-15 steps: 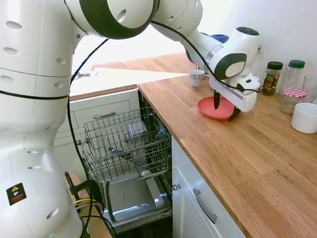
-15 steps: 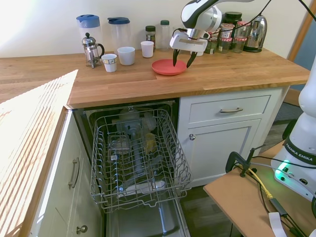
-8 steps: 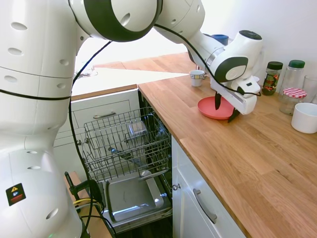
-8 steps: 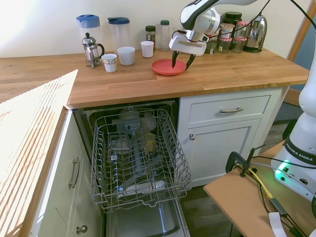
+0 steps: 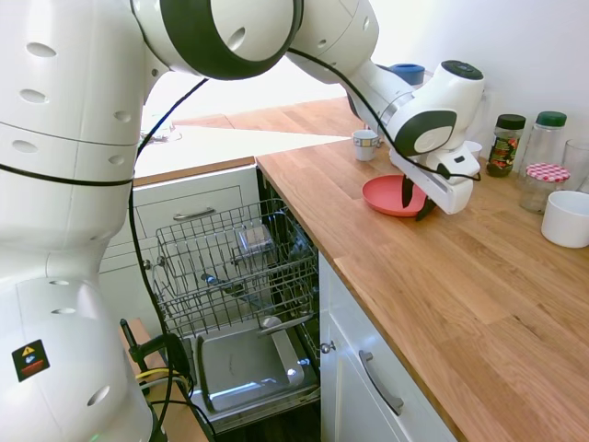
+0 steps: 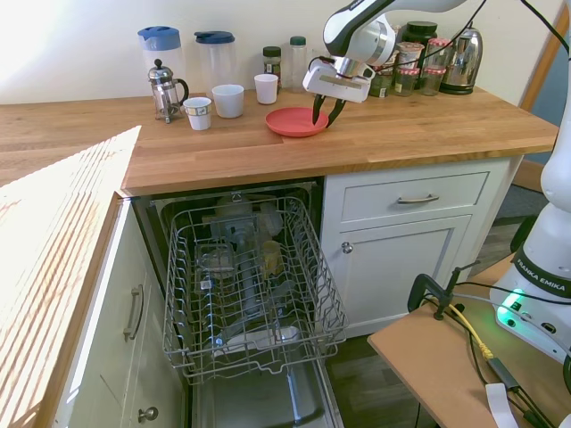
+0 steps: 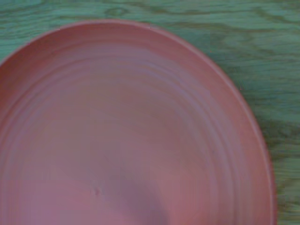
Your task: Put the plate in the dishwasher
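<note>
The coral-red plate [image 5: 385, 194] [image 6: 293, 122] lies flat on the wooden counter, and it fills the wrist view [image 7: 122, 131]. My gripper [image 5: 415, 206] [image 6: 325, 116] points down at the plate's rim on the side nearer the jars. One finger stands over the plate's inside and the other just outside the rim. A narrow gap still shows between the fingers, so they are open. The dishwasher [image 6: 250, 294] stands open below the counter, its grey wire rack [image 5: 235, 267] pulled out with a few items in it.
Behind the plate stand white mugs [image 6: 228, 100], a French press [image 6: 163, 89], two blue-lidded jugs [image 6: 159, 49] and jars [image 5: 504, 145]. A white cup [image 5: 566, 218] sits on the counter to the right. The steel inner door [image 5: 244, 368] lies open under the rack.
The fingers have narrowed around the plate's rim. The plate has slid a little along the counter toward the mugs, with the gripper following.
</note>
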You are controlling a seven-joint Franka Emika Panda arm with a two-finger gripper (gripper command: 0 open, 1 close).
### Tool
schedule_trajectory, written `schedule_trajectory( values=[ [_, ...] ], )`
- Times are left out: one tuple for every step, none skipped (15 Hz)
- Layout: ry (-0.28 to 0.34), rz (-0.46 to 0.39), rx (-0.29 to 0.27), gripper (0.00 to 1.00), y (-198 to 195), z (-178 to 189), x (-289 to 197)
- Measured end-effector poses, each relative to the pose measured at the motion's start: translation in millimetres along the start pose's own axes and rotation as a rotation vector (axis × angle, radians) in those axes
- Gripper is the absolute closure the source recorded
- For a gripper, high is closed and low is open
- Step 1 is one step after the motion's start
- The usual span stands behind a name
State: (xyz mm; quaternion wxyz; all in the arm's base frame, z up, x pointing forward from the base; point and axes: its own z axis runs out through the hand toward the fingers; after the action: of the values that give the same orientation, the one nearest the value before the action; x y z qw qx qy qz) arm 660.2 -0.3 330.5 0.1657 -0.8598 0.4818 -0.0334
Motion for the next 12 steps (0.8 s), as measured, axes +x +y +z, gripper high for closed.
schedule_trajectory(
  values=[
    [0.001,0.000,0.005,1.00,1,1,0],
    [0.001,-0.002,0.005,1.00,0,2,-1],
    [0.000,-0.004,0.005,1.00,0,2,-3],
    [-0.002,-0.007,0.004,1.00,-1,3,-5],
    [-0.003,-0.009,0.004,1.00,-3,3,-7],
    [-0.002,-0.011,0.006,1.00,-4,3,-9],
    [-0.002,-0.012,0.008,1.00,-7,3,-12],
    [-0.001,-0.012,0.009,1.00,-8,2,-14],
    [0.001,-0.015,0.010,1.00,-9,1,-16],
    [0.003,-0.015,0.010,1.00,-9,0,-15],
    [0.014,-0.021,0.006,1.00,-7,-5,-13],
    [0.036,-0.031,0.002,1.00,-6,-17,-8]
  ],
)
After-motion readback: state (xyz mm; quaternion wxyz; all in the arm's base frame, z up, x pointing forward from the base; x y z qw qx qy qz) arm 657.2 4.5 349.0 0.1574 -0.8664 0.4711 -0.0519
